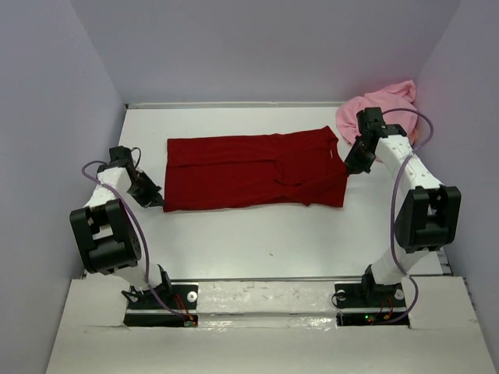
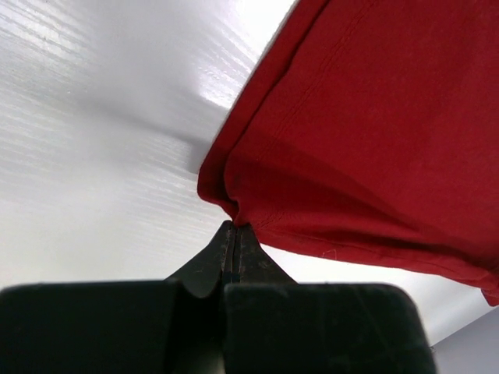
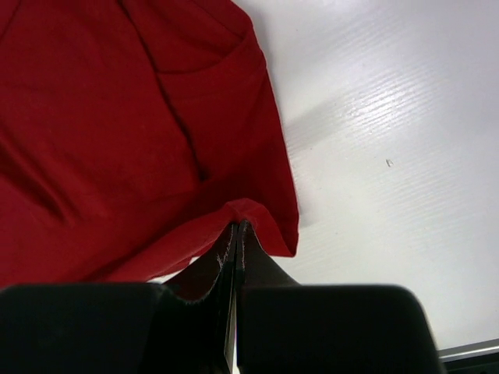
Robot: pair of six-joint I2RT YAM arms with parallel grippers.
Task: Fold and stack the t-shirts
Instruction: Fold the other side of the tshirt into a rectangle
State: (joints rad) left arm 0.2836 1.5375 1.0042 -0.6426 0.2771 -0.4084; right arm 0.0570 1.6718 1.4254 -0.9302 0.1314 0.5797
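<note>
From above, the soft dark red cloth t-shirt (image 1: 257, 171) lay flat across the white table (image 1: 234, 241). It looked limp and light, best taken by its corners. The crumpled light pink cloth t-shirt (image 1: 382, 105) sat far right. In the left wrist view, the left gripper (image 2: 231, 231) was pinched closed on 1 red corner. In the right wrist view, the right gripper (image 3: 236, 230) clamped another corner.

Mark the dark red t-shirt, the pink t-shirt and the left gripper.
dark red t-shirt (image 1: 249, 171): top external view, middle of the flat cloth.
pink t-shirt (image 1: 386, 100): top external view, middle of the crumpled heap.
left gripper (image 2: 232, 231): left wrist view, shut fingertips pinching the red shirt's corner.
</note>
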